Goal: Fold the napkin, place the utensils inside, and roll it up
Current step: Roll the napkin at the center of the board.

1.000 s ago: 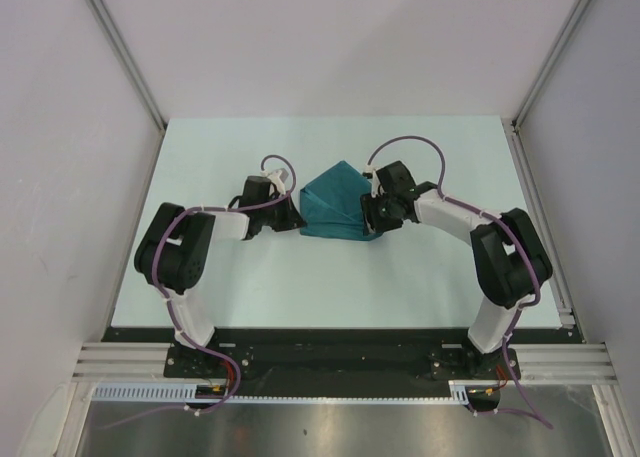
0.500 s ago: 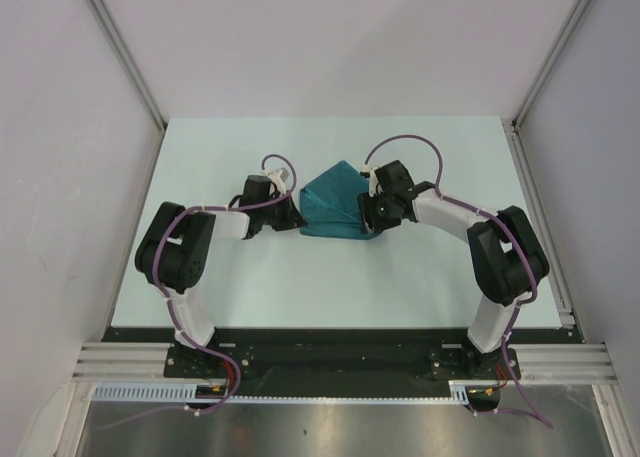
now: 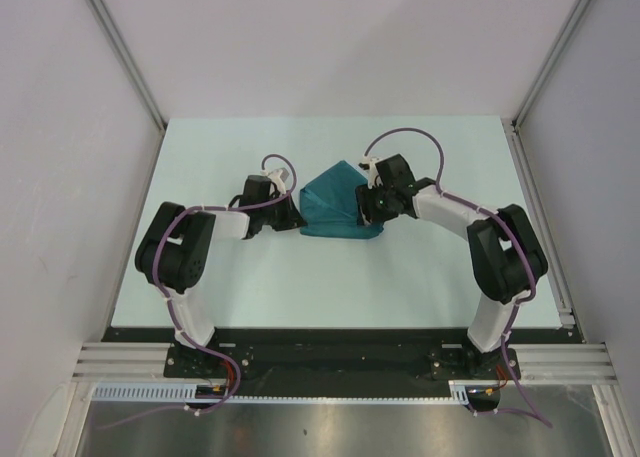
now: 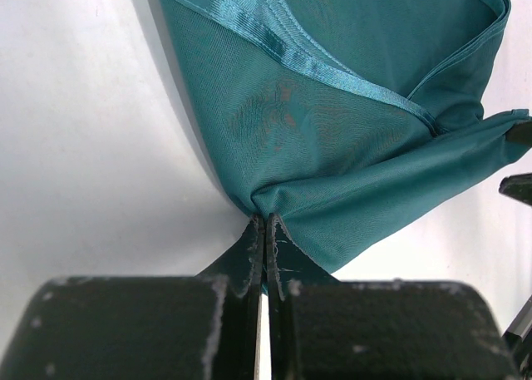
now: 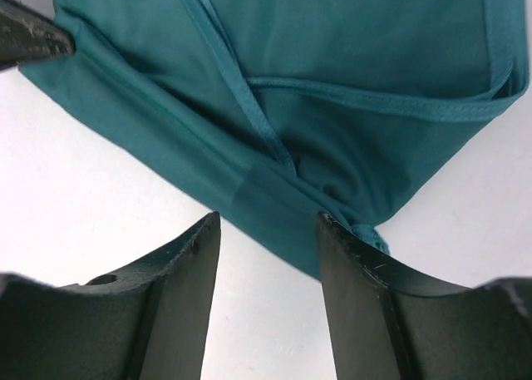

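The dark teal napkin [image 3: 335, 205] lies folded and bunched in the middle of the table, its hemmed edges layered over each other [image 4: 332, 130] [image 5: 332, 81]. At the napkin's near left corner, my left gripper [image 3: 297, 220] [image 4: 264, 226] is shut on a pinch of the cloth. My right gripper [image 3: 368, 213] [image 5: 268, 219] is open at the napkin's right edge. A fold of cloth lies just beyond its fingertips, with nothing gripped between them. There are no utensils on the table.
The pale table [image 3: 250, 287] has grey walls at the back and both sides, with metal rails [image 3: 540, 207] along its right edge. Both arm bases stand at the near edge. A dark fingertip [image 5: 25, 35] of the left gripper shows in the right wrist view.
My right gripper has shifted slightly up and left onto the napkin's right edge, and its jaws have widened a little. The left arm and its grip have not moved.
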